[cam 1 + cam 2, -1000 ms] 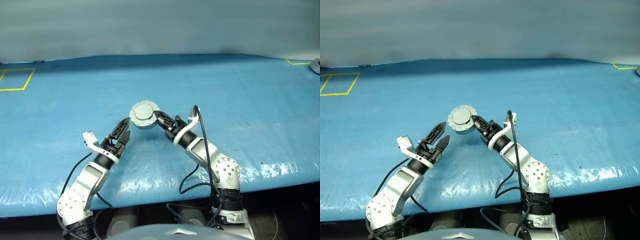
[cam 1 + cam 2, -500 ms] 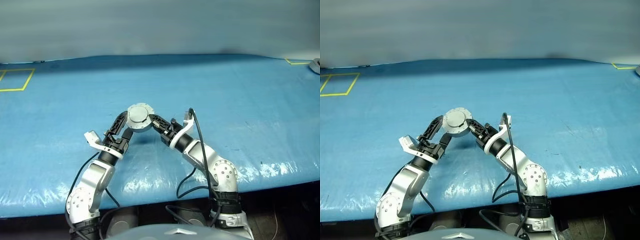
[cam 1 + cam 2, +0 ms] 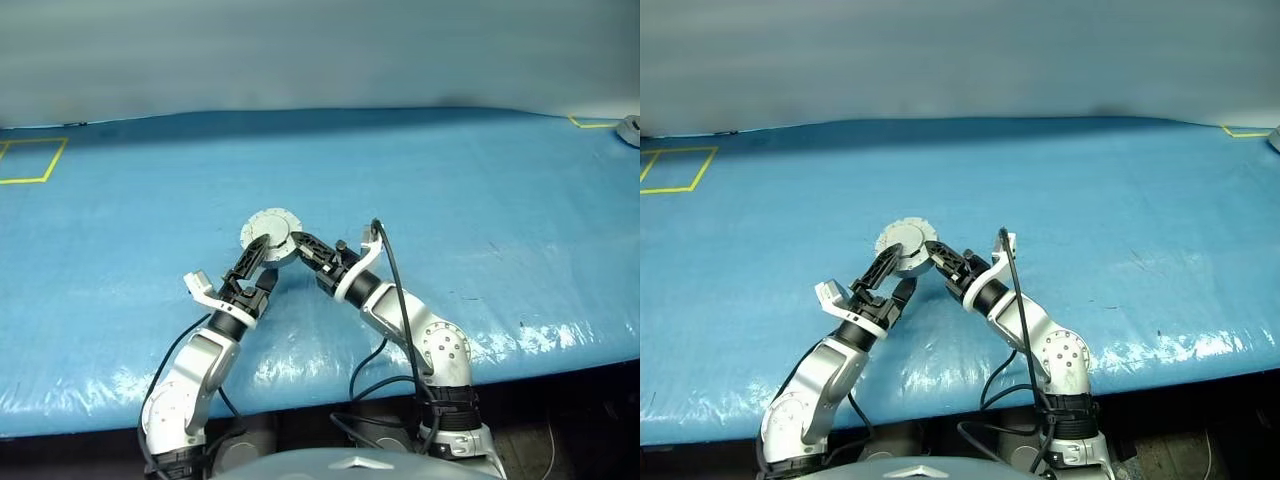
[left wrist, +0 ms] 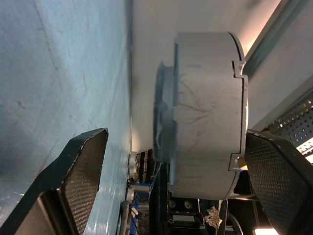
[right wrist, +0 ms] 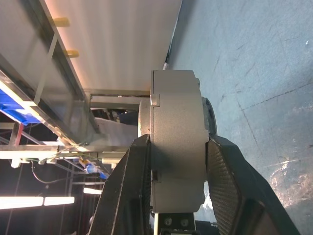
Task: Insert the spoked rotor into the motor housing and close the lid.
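A blue plastic sheet (image 3: pixel 480 180) covers the table, with yellow tape squares (image 3: pixel 30 160)

A: Is it bright? 
B: Yes, soft and even. The shiny blue plastic tabletop (image 3: pixel 480 200) has white glare along its near edge.
A: Any blur? 
B: The far wall looks hazy. Long ceiling lamps glow very bright in the right wrist view.

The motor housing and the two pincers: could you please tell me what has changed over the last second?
The left pincer has come in from beside the motor housing; its open fingers now straddle it without gripping. The right pincer carried the housing slightly leftward and stays shut on it. The blue table cover is unchanged.
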{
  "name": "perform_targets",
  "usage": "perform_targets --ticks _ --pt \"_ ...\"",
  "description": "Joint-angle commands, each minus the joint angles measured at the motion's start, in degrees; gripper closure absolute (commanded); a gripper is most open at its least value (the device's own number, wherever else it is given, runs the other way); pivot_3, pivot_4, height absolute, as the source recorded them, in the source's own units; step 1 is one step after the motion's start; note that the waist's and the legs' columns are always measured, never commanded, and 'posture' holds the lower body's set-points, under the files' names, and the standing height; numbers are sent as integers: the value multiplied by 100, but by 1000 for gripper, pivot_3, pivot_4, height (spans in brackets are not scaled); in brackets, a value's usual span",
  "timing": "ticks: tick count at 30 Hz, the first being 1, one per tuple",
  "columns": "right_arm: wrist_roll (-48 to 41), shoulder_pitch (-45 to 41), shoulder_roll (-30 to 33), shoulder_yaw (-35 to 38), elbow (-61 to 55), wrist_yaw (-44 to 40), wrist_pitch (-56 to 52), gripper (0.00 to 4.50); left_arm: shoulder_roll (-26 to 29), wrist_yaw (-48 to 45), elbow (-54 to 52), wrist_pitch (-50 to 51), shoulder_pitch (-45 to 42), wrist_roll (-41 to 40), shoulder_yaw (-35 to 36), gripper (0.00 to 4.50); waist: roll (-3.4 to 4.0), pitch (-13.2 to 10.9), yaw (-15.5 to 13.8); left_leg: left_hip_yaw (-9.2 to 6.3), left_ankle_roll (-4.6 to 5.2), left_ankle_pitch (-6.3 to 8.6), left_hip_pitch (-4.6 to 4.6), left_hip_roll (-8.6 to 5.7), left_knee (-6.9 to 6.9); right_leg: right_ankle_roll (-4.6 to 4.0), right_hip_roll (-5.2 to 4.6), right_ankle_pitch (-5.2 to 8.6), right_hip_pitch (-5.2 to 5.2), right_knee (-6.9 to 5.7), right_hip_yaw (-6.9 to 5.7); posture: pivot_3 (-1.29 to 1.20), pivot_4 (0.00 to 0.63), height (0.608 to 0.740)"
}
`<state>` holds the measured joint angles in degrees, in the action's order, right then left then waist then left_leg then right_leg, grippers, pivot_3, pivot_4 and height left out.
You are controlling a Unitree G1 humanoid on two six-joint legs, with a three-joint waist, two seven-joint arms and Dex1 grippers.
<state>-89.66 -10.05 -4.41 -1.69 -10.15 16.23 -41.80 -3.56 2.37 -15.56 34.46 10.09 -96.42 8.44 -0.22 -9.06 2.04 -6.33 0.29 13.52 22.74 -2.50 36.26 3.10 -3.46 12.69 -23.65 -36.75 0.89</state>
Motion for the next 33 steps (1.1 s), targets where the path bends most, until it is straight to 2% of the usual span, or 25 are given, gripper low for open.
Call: perform_targets --ticks 1,10,13,18,23,27,30,33 --pt "-244 -194 -336 -52 -445 -264 55 3276 -138 -128 -196 -51 19 -25 -33 0 0 0 -2 0 0 0 0 0 2 -2 0 1 2 0 0 0 150 740" --pt "-300 -15 -319 -301 -475 -215 -125 3276 -121 -492 80 -43 -316 46 -36 0 0 0 1 2 0 0 0 1 6 -2 2 1 2 -2 0 0 150 740" --pt "-317 -15 -291 -315 -481 -213 -144 3276 -222 -583 146 -155 -467 101 16 595 0 0 1 4 0 0 0 0 8 0 2 0 2 -3 1 0 150 740" --pt "-360 -10 -256 -336 -483 -205 -160 3276 -281 -539 200 -275 -641 149 13 2180 0 0 -1 2 1 0 1 0 13 4 2 -3 4 -2 0 0 150 740" --pt "-323 37 -196 -370 -538 -224 -200 3276 -315 -522 111 -294 -629 158 -59 2147 0 0 3 3 1 0 1 0 16 4 2 -3 4 -3 1 0 150 740" --pt "312 98 63 -418 -761 -389 -167 3276 -300 -435 51 -356 -604 240 -48 2147 0 0 -1 2 1 0 1 0 17 5 2 -3 5 -3 0 0 150 740" --pt "1682 146 785 -654 -1086 -733 -101 2261 -185 -290 102 -508 -755 499 69 2147 0 0 -6 4 3 2 1 -3 24 7 2 -3 9 -2 0 0 150 740" --pt "3437 186 1822 -1290 -1455 -1084 104 1265 87 -171 475 -675 -1226 831 357 2147 -2 -1 -44 8 3 2 3 -7 41 9 3 -4 12 -4 -2 0 150 740"
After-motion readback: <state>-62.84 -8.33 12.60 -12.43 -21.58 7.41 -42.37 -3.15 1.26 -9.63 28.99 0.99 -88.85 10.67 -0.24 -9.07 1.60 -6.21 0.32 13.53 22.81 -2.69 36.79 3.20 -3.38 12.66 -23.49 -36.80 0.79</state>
